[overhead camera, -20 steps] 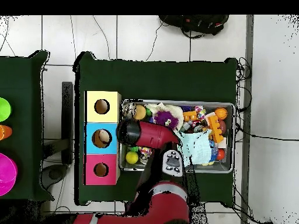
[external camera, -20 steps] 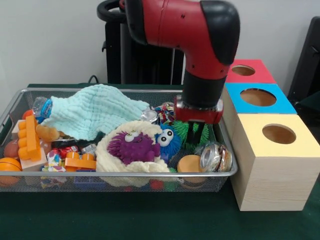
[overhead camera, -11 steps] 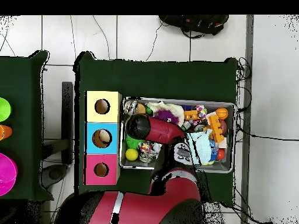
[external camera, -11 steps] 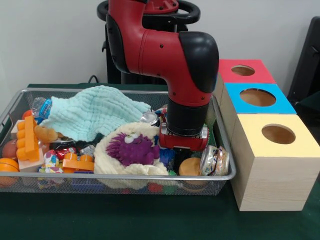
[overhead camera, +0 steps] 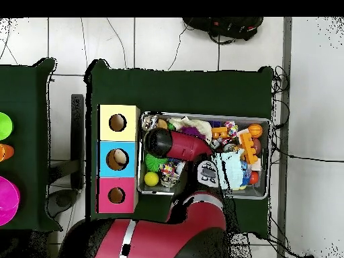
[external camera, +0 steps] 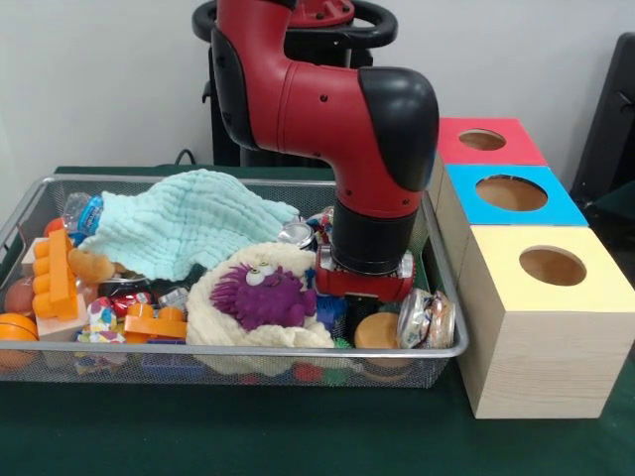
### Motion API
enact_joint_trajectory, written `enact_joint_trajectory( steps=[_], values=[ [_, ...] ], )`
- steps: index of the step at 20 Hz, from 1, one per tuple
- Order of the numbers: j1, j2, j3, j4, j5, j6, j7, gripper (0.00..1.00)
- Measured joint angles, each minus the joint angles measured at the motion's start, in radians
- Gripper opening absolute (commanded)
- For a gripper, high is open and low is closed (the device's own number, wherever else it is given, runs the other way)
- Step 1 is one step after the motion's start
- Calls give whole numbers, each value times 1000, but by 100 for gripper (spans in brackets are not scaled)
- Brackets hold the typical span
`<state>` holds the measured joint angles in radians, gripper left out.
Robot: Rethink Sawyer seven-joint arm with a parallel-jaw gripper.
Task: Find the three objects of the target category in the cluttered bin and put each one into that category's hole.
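The arm reaches down into the wire bin (external camera: 238,349), and its gripper (external camera: 359,302) is sunk among the toys at the right end; whether the jaws are open or closed cannot be told, nor what they hold. A purple spiky toy (external camera: 260,295) on a cream cloth (external camera: 213,319) lies just left of it. 3 boxes stand right of the bin: yellow (external camera: 551,266), blue (external camera: 511,193), red (external camera: 483,140).

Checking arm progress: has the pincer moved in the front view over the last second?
Yes. The pincer dropped deeper into the wire bin and shifted left, away from the yellow box.
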<state>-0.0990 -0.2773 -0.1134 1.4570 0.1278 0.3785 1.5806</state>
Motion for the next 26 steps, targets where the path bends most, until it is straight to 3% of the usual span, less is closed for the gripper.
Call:
enact_joint_trajectory(
  steps=[26],
  values=[
    [21,22,-37,-60,7,99,0,100]
  ],
)
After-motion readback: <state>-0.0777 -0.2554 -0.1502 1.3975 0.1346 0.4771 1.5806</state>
